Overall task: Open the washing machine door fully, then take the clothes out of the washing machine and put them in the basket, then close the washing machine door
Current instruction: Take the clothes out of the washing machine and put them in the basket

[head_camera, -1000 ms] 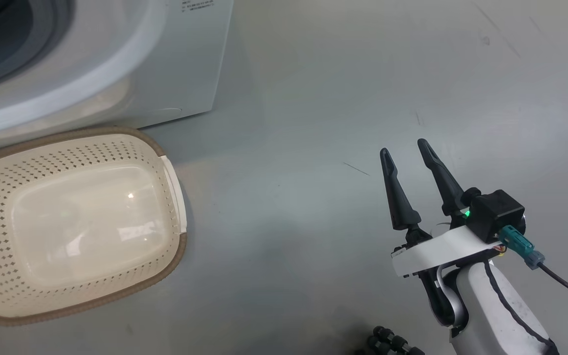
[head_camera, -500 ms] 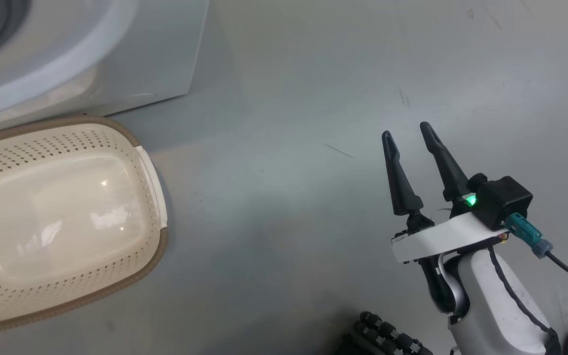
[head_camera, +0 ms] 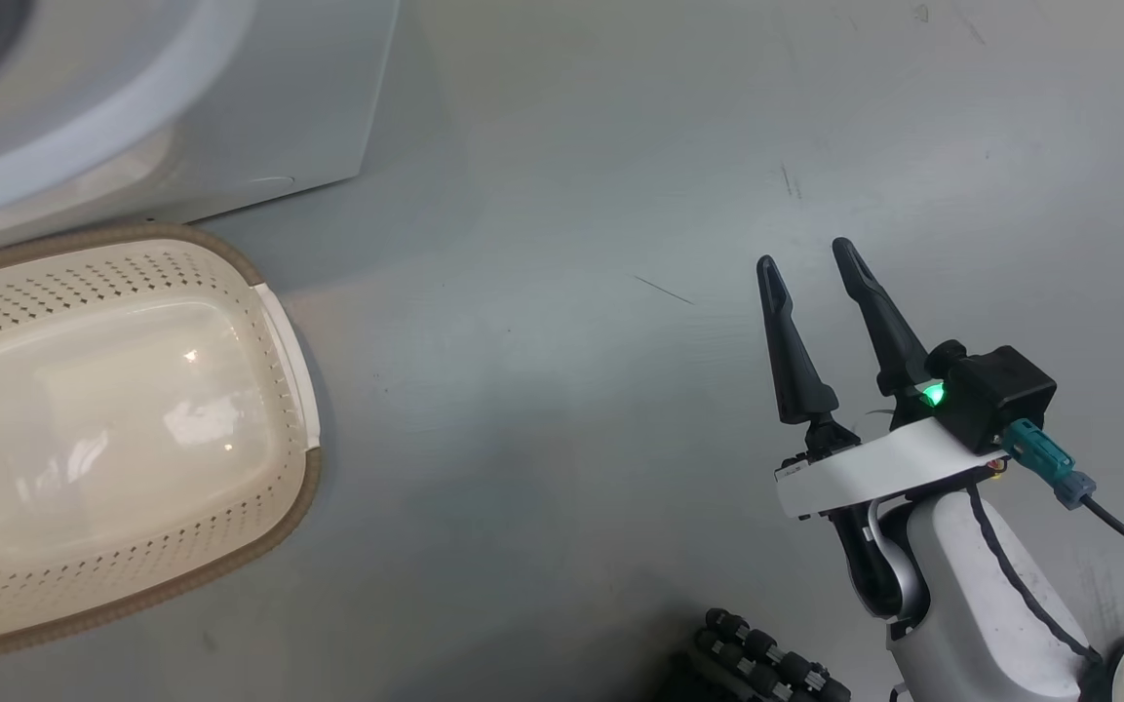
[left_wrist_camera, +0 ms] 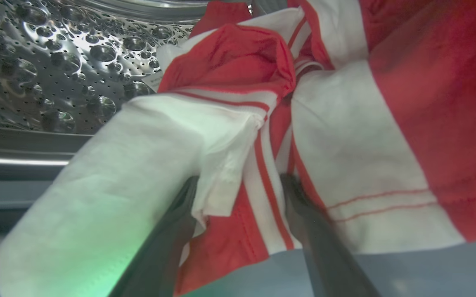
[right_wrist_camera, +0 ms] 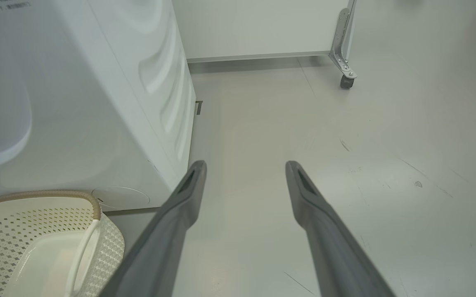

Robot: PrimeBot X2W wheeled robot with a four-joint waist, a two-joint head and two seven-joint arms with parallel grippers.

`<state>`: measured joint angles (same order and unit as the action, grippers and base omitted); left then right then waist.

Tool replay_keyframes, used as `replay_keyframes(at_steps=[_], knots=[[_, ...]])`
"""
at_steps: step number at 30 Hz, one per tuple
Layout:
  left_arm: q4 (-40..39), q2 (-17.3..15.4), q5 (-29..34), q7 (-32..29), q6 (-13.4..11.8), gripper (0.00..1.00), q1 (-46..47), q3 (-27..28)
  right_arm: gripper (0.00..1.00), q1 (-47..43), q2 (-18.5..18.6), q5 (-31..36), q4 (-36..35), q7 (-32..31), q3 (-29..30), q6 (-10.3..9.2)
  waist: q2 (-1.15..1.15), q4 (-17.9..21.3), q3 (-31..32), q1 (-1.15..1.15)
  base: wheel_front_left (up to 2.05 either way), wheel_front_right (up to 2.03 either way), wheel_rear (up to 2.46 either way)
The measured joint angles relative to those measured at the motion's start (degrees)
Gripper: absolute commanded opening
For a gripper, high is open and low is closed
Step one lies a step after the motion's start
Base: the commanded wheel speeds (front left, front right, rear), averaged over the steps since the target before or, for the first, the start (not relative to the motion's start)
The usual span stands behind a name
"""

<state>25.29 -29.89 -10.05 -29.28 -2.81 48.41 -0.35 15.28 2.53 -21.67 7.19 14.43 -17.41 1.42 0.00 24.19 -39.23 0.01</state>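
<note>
clothes (left_wrist_camera: 262,123): red-and-white bundle lodged in drum (left_wrist_camera: 56,62), mid-frame | left gripper (left_wrist_camera: 240,180): jaws spread wide astride a fold, nothing clamped | right gripper (head_camera: 804,255): jaws wide, empty, lower right | basket (head_camera: 133,283): lower left, bare inside | risk: if only the loose white flap is pinched, the bundle may be dropped short.

Nothing legible — print (right_wrist_camera: 13,5) (tiny) on the washing machine (right_wrist_camera: 97,103) blurs.
</note>
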Motion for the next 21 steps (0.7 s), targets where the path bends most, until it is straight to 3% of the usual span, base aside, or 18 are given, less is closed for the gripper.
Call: replay_keyframes(at_steps=[4,5,6,16,21], knots=[[0.8,0.0,0.5,-0.8,0.0,1.0,0.8,0.0,1.0,0.0,0.0,0.0,0.0,0.0,0.1,0.02,0.0,0.2,-0.2,0.0,0.0,0.0,0.0],[0.9,0.0,0.5,-0.9,0.0,0.46,1.0,0.0,1.0,0.0,0.0,0.0,0.0,0.0,0.2,0.02,0.0,0.2,-0.2,0.0,0.0,0.0,0.0],[1.1,0.0,0.5,-0.9,0.0,0.0,1.1,0.0,1.0,0.1,0.0,0.0,0.0,0.0,0.2,0.02,0.0,0.2,-0.2,0.0,0.0,0.0,0.0],[3.3,1.7,0.5,1.7,0.0,0.0,2.1,-1.5,1.0,0.7,-0.1,0.1,0.0,0.0,0.8,0.01,0.0,-0.6,0.2,0.0,0.0,0.0,0.0],[5.1,3.4,0.3,8.1,0.1,0.0,2.1,-1.5,1.0,0.7,-0.1,0.3,0.5,0.0,1.3,-0.02,0.0,-1.8,1.6,0.0,0.0,0.0,0.0]])
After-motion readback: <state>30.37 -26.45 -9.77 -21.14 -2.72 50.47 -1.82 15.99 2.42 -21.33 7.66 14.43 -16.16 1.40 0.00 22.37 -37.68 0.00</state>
